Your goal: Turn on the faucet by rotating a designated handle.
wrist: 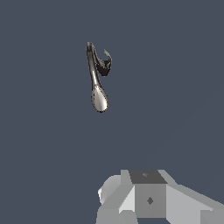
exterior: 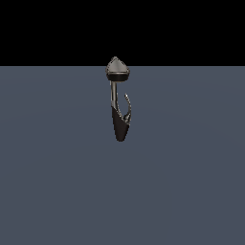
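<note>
The faucet [exterior: 119,125] stands on the flat grey-blue floor in the middle of the exterior view, with a tapered dark-brown base, a slim grey stem and a cone-shaped grey cap [exterior: 117,70] on top. The handle [exterior: 128,105], a thin hooked silver-grey lever, branches from the dark body towards the exterior view's right and curves upward. The wrist view shows the faucet [wrist: 93,70] from above and at a distance, with its cap [wrist: 99,99] and handle [wrist: 106,60]. No gripper fingers show in the exterior view.
A white and grey block-shaped part of the robot arm [wrist: 148,199] fills one edge of the wrist view, well apart from the faucet. The floor [exterior: 191,182] is plain grey-blue, with a black background beyond its far edge.
</note>
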`<state>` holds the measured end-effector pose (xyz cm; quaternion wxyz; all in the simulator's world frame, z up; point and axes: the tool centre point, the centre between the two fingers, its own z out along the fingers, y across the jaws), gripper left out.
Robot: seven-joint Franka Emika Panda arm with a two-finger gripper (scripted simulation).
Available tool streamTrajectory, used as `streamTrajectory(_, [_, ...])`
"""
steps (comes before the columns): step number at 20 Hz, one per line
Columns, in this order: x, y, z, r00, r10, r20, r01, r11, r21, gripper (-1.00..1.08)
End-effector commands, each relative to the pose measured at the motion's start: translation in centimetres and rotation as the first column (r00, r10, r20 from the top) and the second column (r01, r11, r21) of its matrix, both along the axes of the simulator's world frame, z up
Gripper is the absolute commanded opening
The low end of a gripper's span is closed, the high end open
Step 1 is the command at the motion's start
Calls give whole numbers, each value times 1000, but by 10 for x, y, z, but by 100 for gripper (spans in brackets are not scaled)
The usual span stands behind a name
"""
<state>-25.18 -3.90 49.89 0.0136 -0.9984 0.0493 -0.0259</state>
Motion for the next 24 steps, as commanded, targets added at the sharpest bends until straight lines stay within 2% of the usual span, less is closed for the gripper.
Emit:
streamTrajectory(1, [0, 0, 0, 1000, 0, 0, 0, 1000, 0, -100])
streamTrajectory(6, [4, 2, -3, 1000, -14, -8, 14, 1000, 7, -100])
streamTrajectory(12, [20, 8, -13, 997, -69, -38, 70, 997, 31, -100])
streamTrajectory(18, [49, 18, -31, 983, -160, -93, 167, 984, 70, -100])
streamTrajectory(24, [87, 29, -57, 946, -276, -171, 297, 948, 112, -100])
